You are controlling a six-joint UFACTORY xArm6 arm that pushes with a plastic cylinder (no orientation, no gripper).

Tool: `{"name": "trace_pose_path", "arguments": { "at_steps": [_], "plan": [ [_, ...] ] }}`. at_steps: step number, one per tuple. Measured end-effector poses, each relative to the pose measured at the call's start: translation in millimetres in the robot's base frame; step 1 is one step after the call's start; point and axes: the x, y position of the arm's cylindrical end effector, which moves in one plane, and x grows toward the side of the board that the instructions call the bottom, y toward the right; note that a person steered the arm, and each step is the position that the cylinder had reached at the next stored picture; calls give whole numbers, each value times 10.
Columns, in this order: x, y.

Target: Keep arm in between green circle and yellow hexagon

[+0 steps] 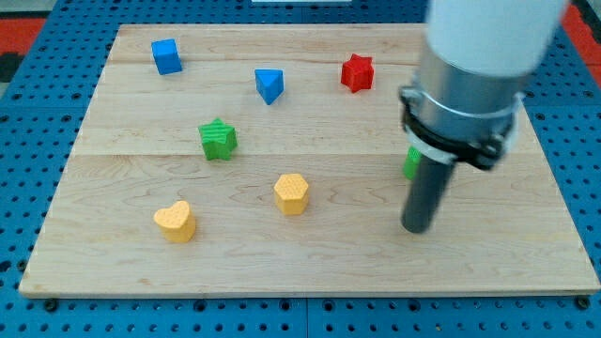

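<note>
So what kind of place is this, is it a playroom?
More likely a robot lab bench. A wooden board sits on a blue pegboard table, and my tip rests among small blocks like the yellow hexagon and red star.

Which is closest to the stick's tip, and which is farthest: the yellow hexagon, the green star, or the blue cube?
From my tip, in the camera view:
1. Yellow hexagon: nearest, to the view's left of the tip.
2. Green star: farther left and a bit toward the top.
3. Blue cube: farthest, near the board's top-left corner.
</note>
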Motion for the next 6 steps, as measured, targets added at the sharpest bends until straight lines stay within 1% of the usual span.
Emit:
{"name": "trace_pose_path", "arguments": {
  "at_steps": [1, 2, 3, 5, 6],
  "plan": [
    [584, 367],
    [603, 370],
    [452, 206],
    [-25, -493],
    [-238, -517]
  ]
}}
